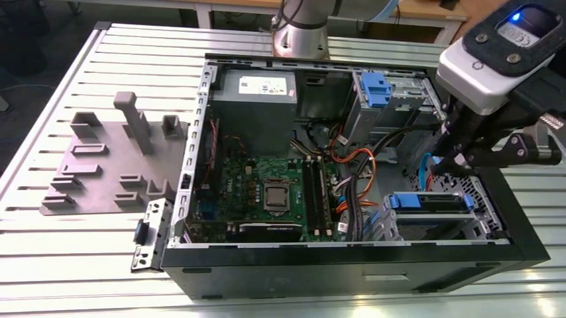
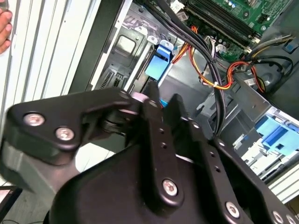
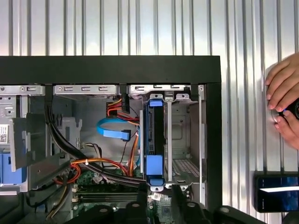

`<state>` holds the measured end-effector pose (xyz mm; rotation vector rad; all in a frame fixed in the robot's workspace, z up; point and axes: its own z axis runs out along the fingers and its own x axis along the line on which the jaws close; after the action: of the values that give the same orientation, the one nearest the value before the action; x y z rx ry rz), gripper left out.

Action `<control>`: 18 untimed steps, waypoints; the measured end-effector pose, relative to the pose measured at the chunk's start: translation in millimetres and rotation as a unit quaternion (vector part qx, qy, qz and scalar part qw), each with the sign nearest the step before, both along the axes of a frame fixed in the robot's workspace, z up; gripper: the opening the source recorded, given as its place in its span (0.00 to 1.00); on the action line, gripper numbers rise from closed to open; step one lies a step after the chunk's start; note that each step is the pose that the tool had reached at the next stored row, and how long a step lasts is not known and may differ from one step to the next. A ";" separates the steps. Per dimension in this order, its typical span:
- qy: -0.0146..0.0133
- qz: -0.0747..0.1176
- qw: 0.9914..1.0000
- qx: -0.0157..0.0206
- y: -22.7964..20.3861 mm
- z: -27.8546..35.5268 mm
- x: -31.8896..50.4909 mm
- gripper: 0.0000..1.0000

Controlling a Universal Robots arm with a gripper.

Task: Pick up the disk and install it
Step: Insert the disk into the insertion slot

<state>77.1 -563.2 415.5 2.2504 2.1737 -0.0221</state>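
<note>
The disk (image 1: pixel 429 201) sits on edge in the drive cage at the front corner of the open computer case (image 1: pixel 354 265), on the exterior view's right. Its blue carrier frame shows at both ends in the first wrist view, on the disk (image 3: pixel 154 140), and as a blue tab in the second wrist view, on the disk (image 2: pixel 159 60). My gripper (image 1: pixel 449 165) hangs just above that cage. Its two black fingers (image 2: pixel 152 105) stand slightly apart with nothing between them. The gripper (image 3: pixel 159 198) is in line with the disk's end.
Inside the case are a green motherboard (image 1: pixel 265 192), a grey power supply (image 1: pixel 254 89), a blue latch on the upper cage (image 1: pixel 375 89) and cable bundles (image 1: pixel 354 172). A grey fixture plate (image 1: pixel 106 165) lies beside the case. A person's hand (image 3: pixel 285 98) rests on the table.
</note>
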 end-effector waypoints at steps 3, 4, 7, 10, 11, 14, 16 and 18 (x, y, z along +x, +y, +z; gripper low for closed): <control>0.000 0.000 1.000 0.000 -0.3 -5.6 0.0 0.24; 0.000 0.000 1.000 0.000 -0.3 -7.3 0.0 0.18; 0.000 0.000 1.000 0.000 -0.2 -12.8 0.0 0.11; 0.000 0.000 1.000 0.000 -0.2 -18.3 0.0 0.11; 0.000 0.000 1.000 0.000 -0.2 -20.1 0.0 0.11; 0.000 0.000 1.000 0.000 -0.2 -25.4 0.0 0.11; 0.000 0.000 1.000 0.000 -0.2 -29.2 0.0 0.11; 0.000 0.000 1.000 0.000 -0.2 -32.8 0.0 0.11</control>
<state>77.1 -563.5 382.7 2.2504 2.1737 -0.0222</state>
